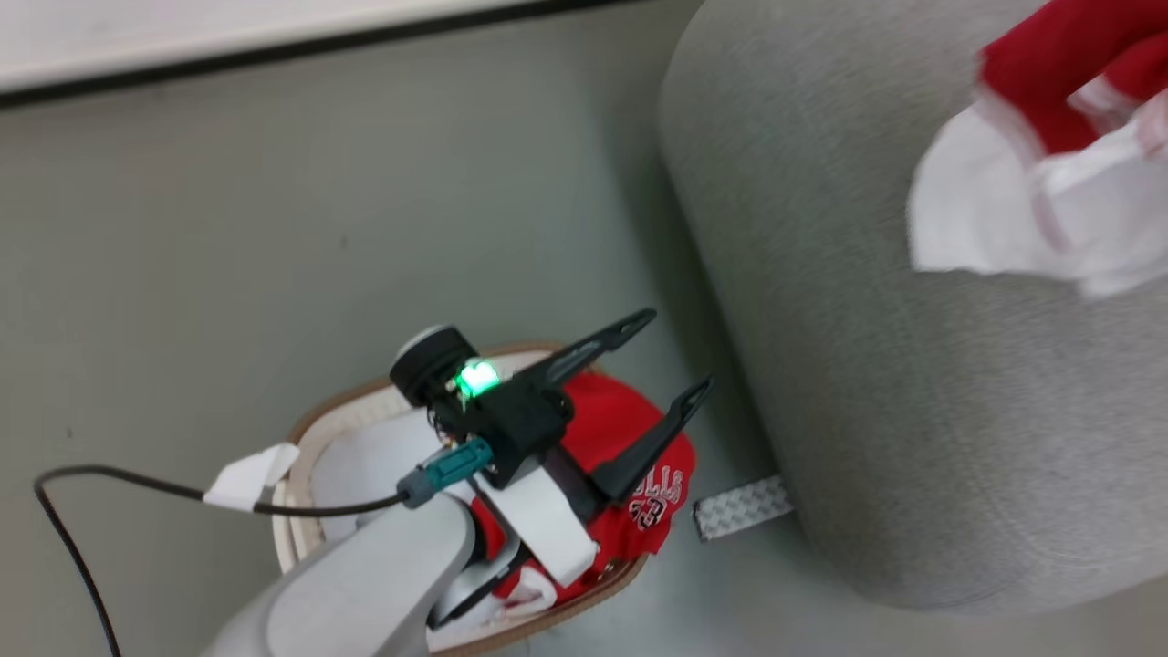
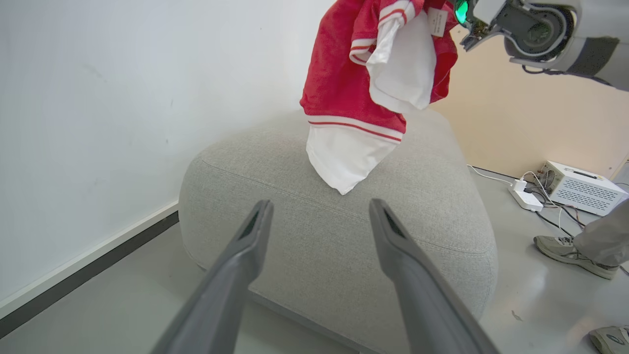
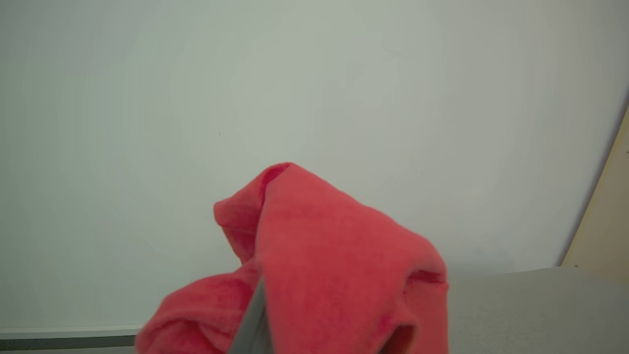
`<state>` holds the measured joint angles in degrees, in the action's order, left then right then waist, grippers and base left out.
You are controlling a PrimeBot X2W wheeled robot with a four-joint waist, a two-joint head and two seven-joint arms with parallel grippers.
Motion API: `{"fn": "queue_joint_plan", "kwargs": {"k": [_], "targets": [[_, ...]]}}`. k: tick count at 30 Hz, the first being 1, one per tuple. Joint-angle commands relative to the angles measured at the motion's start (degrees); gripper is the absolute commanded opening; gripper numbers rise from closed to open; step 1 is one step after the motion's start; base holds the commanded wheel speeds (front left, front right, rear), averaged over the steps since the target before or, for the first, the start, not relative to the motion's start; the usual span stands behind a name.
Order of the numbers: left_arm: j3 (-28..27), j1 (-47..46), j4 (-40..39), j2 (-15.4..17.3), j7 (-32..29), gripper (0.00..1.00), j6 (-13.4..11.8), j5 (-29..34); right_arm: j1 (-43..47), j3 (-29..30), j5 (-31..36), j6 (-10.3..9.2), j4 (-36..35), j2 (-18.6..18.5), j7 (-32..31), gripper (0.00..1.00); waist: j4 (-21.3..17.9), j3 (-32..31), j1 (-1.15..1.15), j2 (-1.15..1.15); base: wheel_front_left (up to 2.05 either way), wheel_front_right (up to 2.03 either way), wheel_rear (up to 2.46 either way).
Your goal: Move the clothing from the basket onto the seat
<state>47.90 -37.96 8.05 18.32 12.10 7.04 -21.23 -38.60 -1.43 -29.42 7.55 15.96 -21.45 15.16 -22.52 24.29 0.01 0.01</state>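
My left gripper [image 1: 680, 349] is open and holds nothing, hovering over the white basket [image 1: 306, 438] with its tan rim. In the basket lies red clothing with white lettering [image 1: 652, 488]. The left wrist view has these open fingers [image 2: 265, 216] pointing at the grey seat [image 2: 344, 246]. Above the seat hangs a red and white garment [image 2: 363, 88] with striped trim, its white lower corner close to the cushion. It shows blurred at the upper right of the head view as clothing [image 1: 1049, 155]. My right gripper is shut on it: red fabric [image 3: 319, 260] wraps over one grey finger [image 3: 253, 319].
The seat [image 1: 912, 411] stands just right of the basket. A strip of silver tape [image 1: 739, 506] lies on the floor between them. A white wall and dark baseboard [image 2: 88, 270] lie beyond. A person's shoe [image 2: 565, 248], a white box [image 2: 580, 187] and cables are right of the seat.
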Motion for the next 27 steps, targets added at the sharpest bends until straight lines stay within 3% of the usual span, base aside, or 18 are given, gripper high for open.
{"fn": "queue_joint_plan", "kwargs": {"k": [1,7,13,14,18,19,20,21,27], "targets": [[0.66,-2.58,-1.08,1.04,-0.42,1.00,0.23,1.20,-4.35,1.57,-1.50,-0.12,3.09,-2.37,-0.02,0.00,4.79,7.59,-0.01,-0.01,0.00,0.00,0.00],[2.22,-7.31,-2.55,2.36,-0.27,1.00,0.39,1.19,-13.66,2.52,-1.86,-0.12,12.73,-9.62,-0.01,0.00,9.20,14.67,-0.01,-0.01,0.00,0.00,0.00],[2.96,-9.69,-2.26,2.87,0.81,1.00,0.41,0.58,-17.83,3.59,1.53,-0.12,20.67,-10.86,-0.44,0.00,11.44,18.05,-0.01,-0.01,0.00,0.00,0.00],[3.02,-10.02,-2.16,2.78,1.08,1.00,0.42,0.39,-18.44,3.52,2.34,-0.12,22.18,-10.94,-0.83,0.15,11.80,18.53,-0.01,-0.01,0.00,0.00,0.00],[3.22,-10.73,-1.47,2.42,1.92,1.00,0.44,0.06,-19.54,2.60,3.79,-0.12,28.95,-9.34,-2.78,0.36,12.61,19.46,-0.01,-0.01,0.00,0.00,0.00],[3.28,-10.88,-1.28,2.32,1.92,1.00,0.44,0.09,-19.62,1.92,3.74,-0.12,30.19,-9.01,-3.61,0.36,12.74,19.53,-0.01,-0.01,0.00,0.00,0.00],[3.29,-10.98,-1.04,2.26,2.11,1.00,0.44,-0.02,-19.57,1.18,3.91,-0.12,31.32,-8.83,-4.22,0.96,12.82,19.51,-0.01,-0.01,0.00,0.00,0.00],[3.24,-11.01,-0.79,2.20,2.23,1.00,0.44,-0.13,-19.49,0.53,3.98,-0.13,32.39,-8.72,-4.85,1.00,12.86,19.40,-0.01,-0.01,0.00,0.00,0.00],[2.97,-10.04,0.71,1.49,2.82,1.00,0.44,-0.79,-18.31,-4.30,1.72,-0.13,36.03,-8.72,-6.76,1.00,12.80,16.26,-0.01,-0.01,0.00,0.00,0.00]]}}
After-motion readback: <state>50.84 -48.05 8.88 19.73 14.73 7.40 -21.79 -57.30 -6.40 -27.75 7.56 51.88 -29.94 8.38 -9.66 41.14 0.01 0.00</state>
